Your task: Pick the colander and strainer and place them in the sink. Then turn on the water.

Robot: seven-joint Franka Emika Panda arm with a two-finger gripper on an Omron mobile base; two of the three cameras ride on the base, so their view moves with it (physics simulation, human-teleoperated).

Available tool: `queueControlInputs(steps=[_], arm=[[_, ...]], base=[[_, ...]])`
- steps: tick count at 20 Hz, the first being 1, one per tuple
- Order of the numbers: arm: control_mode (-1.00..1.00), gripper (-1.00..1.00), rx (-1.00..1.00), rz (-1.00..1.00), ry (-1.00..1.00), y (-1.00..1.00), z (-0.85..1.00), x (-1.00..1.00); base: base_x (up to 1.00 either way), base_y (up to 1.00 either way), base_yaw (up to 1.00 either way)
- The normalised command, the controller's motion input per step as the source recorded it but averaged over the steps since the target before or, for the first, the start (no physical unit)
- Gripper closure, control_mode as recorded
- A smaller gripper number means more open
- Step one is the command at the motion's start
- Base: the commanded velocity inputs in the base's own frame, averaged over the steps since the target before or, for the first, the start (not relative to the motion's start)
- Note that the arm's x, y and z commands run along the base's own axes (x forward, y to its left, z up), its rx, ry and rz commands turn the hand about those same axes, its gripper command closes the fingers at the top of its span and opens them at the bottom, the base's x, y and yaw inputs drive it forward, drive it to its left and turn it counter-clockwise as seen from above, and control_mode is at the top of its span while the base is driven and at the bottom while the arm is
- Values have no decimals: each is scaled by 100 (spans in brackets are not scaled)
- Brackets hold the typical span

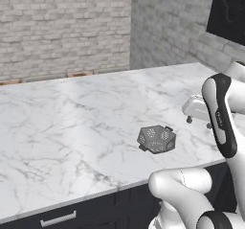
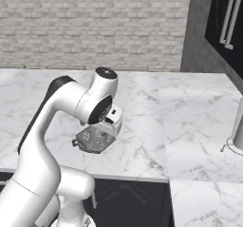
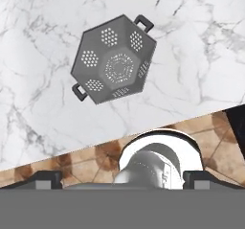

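The colander (image 3: 113,60) sits on the marble counter (image 1: 72,122), at twelve o'clock from the gripper (image 3: 122,177), which seems wide open, holding nothing.

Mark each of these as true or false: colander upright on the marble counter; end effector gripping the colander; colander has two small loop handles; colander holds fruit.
1. The colander sits upright on the marble counter. True.
2. The end effector grips the colander. False: its fingers are spread open, above the colander and apart from it.
3. The colander has two small loop handles. True, on opposite sides.
4. The colander holds fruit. False: its perforated inside is bare.
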Motion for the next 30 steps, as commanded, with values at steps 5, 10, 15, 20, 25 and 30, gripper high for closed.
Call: queueControlInputs(steps=[5,10,15,20,25,30], arm=[[-100,-100,2,0,2,-1,-35,28],[-100,-100,0,0,0,0,-39,24],[-100,-100,0,0,2,0,-39,21],[-100,-100,0,0,1,0,-32,23],[-100,-100,0,0,0,-6,-18,18],[-100,-100,0,0,0,-5,-21,19]], base=[[0,0,0],[0,0,0],[0,0,0],[0,0,0],[0,0,0],[0,0,0]])
